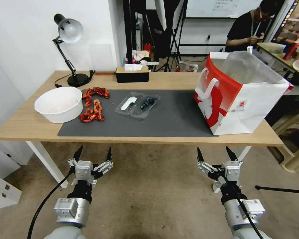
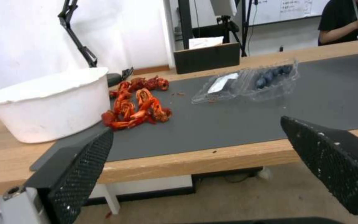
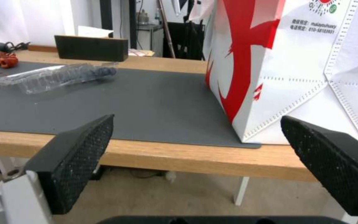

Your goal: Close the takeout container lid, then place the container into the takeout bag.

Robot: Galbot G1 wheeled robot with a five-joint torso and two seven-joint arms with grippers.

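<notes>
Both wide open: left claw [image 1: 93,154]; right claw [image 1: 216,154]; each empty.

Takeout container [image 1: 137,105] left of takeout bag [image 1: 240,99]

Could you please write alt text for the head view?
Open clamshell container with berries lies on a grey mat, bag to its right, white bowl left. Both open claws, left and right, are in front of the table edge.

White wall [image 1: 20,33], wooden table [image 1: 20,126]
</notes>
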